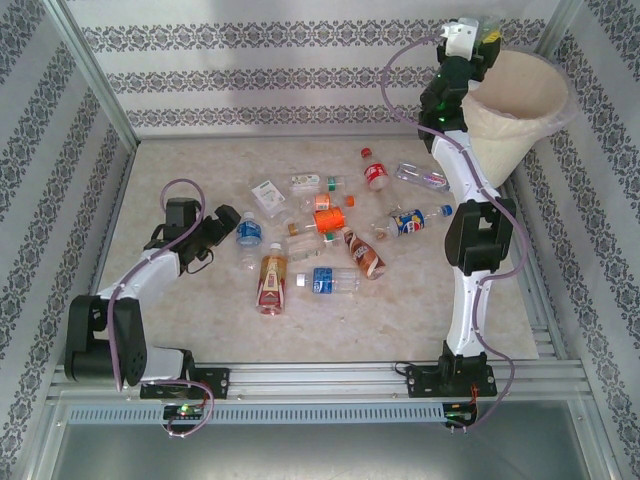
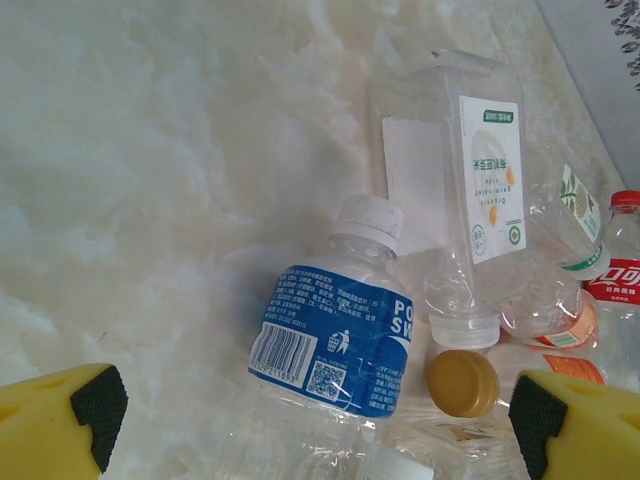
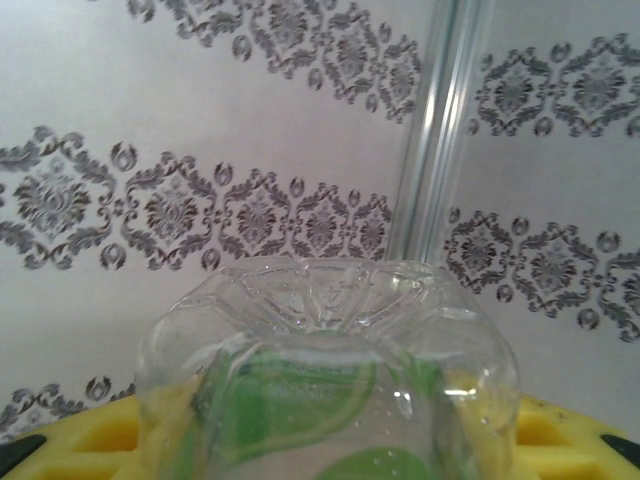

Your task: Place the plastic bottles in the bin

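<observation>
- Left fingers spread wide and empty, either side of a blue-labelled bottle lying on the table.
- Right fingers release a green-labelled bottle by the bin rim.
- Other bottles lie scattered mid-table.

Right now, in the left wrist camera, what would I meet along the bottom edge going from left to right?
Yellow end effector finger → blue-labelled bottle → white bottle cap → other yellow finger.
</observation>
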Action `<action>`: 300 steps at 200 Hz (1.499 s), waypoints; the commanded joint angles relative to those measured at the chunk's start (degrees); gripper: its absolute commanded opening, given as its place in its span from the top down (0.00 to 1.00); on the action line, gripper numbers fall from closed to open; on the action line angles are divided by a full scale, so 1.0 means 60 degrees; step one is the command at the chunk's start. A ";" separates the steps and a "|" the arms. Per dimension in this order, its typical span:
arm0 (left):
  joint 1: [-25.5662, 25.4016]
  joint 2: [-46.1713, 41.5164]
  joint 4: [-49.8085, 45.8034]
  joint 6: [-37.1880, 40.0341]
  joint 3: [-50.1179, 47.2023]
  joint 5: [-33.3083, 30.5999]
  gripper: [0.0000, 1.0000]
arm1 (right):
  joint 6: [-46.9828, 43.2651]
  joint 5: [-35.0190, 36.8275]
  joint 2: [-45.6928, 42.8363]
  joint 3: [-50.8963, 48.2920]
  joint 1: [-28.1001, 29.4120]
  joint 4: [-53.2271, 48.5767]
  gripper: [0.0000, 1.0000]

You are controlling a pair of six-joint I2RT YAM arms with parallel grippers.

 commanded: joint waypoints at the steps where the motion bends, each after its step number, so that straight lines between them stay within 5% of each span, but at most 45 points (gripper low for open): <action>1: -0.0090 0.0216 0.0564 -0.0060 -0.0143 0.0208 0.00 | 0.0218 0.0975 -0.0056 0.0070 0.0111 0.0463 0.45; 26: -0.0090 0.0319 0.0722 -0.0033 -0.0208 0.0212 0.00 | 0.1435 0.1442 -0.0332 -0.0900 -0.0097 0.0292 0.44; 53: -0.0090 0.0552 0.0687 0.0069 -0.0145 0.0237 0.00 | 0.3111 0.1122 -0.0414 -0.0665 -0.0578 -0.1893 0.43; 75: -0.0090 0.0894 0.0546 0.0088 0.0064 0.0238 0.01 | 0.4753 -0.0024 -0.0636 -0.0385 -0.0975 -0.4370 0.43; 195: -0.0087 0.0864 -0.0197 0.0066 0.0293 -0.0094 0.00 | 0.9045 -0.5010 -0.1256 0.0309 -0.1765 -0.9326 0.38; 251: -0.0090 0.0517 -0.0809 0.0310 0.0418 -0.0441 0.00 | 0.9574 -0.5642 -0.1160 0.0845 -0.1770 -0.9807 0.36; 300: -0.0090 0.0518 -0.1030 0.0209 0.0490 -0.0375 0.00 | 0.8715 -0.5299 -0.1874 0.0425 -0.1781 -0.9696 0.09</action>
